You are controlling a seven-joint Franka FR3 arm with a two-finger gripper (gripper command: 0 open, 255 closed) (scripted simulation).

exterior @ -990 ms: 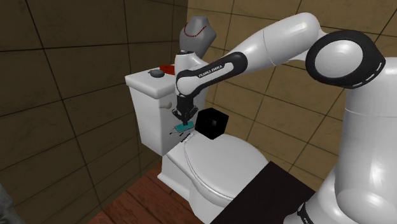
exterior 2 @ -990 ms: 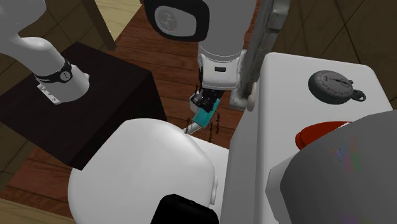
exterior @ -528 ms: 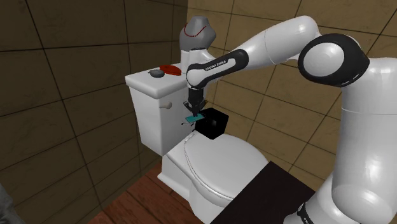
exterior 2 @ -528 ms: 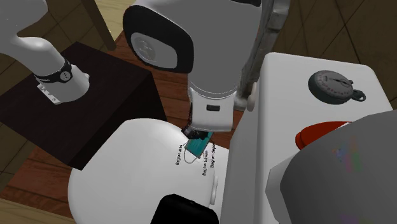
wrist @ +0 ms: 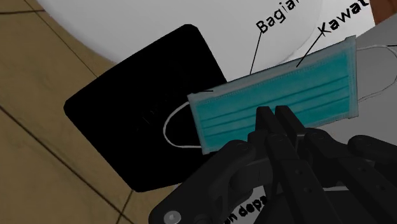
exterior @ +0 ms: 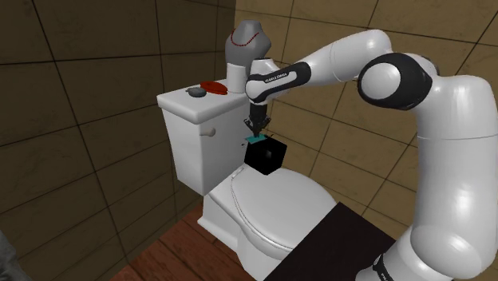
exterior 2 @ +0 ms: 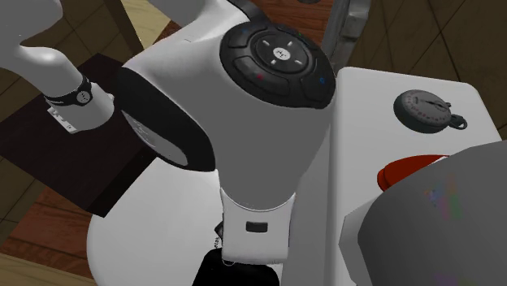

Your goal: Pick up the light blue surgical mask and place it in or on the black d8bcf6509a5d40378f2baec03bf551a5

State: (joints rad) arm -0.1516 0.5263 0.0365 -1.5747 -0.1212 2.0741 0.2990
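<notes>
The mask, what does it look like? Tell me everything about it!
The mask is a teal rectangle with pleats running across it and thin white ear loops at both ends. The black gripper pinches one long edge and holds it flat in the air, just above the black box.

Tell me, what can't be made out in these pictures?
Second exterior view: the arm's white link covers at most a sliver of the black box's top; the bottom edge cuts off part of the box.
Same view: the grey bust hides part of the red thing on the tank.
Wrist view: the picture's edge cuts the black lettering beside the surgical mask; unreadable.
Wrist view: the box is flat black, so its inside cannot be told.
</notes>
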